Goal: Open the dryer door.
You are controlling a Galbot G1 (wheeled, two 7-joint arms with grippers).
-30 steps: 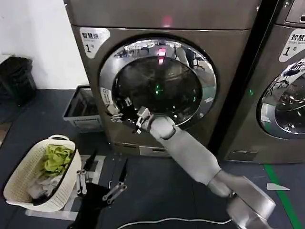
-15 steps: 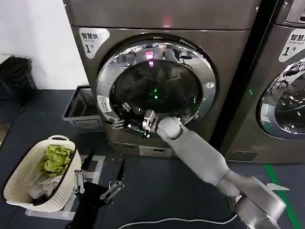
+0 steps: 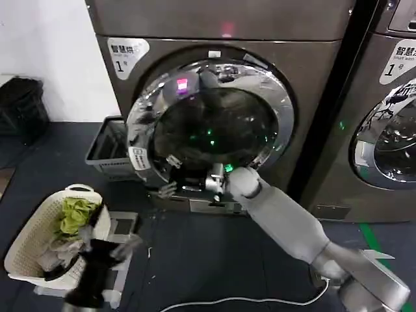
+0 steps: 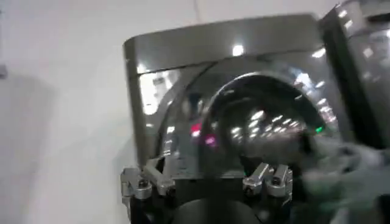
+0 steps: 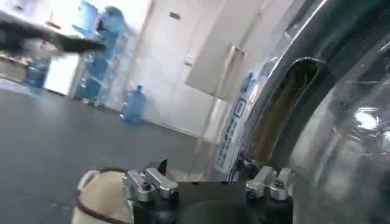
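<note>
Dryer door (image 3: 211,120) on the bronze-grey dryer (image 3: 221,26), swung partly out at its left edge, chrome rim around dark glass. Right gripper (image 3: 174,182) at the door's lower left rim, fingers (image 3: 170,161) set on the rim edge; grasp uncertain. Left gripper (image 3: 97,250) low beside the laundry basket (image 3: 29,244), fingers apart, holding nothing
</note>
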